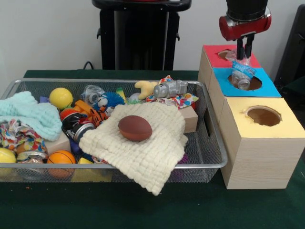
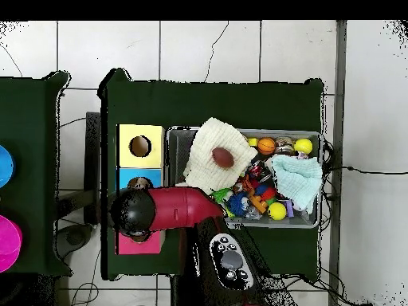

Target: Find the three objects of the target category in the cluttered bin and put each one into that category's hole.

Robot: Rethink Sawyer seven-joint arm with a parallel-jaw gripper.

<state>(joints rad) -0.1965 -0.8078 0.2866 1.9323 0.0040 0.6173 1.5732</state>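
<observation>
My gripper (image 1: pixel 244 48) hangs over the row of boxes at the right in the front view. It is shut on a crushed clear plastic bottle (image 1: pixel 241 72), which dangles from the red top down over the blue-topped box's hole (image 1: pixel 252 84). The red-topped box's hole (image 1: pixel 223 54) lies just behind the bottle and is partly hidden by it. The wire mesh bin (image 1: pixel 119 81) stands to the left, full of clutter. In the overhead view the arm (image 2: pixel 171 209) covers the gripper and most of the red box (image 2: pixel 142 244).
In the bin, a brown football (image 1: pixel 135 128) lies on a cream cloth (image 1: pixel 152 152) that hangs over the front rim. A mint cloth (image 1: pixel 28 114), several balls, cans and toys fill the left. The yellow-topped box (image 1: pixel 263 116) stands nearest the camera.
</observation>
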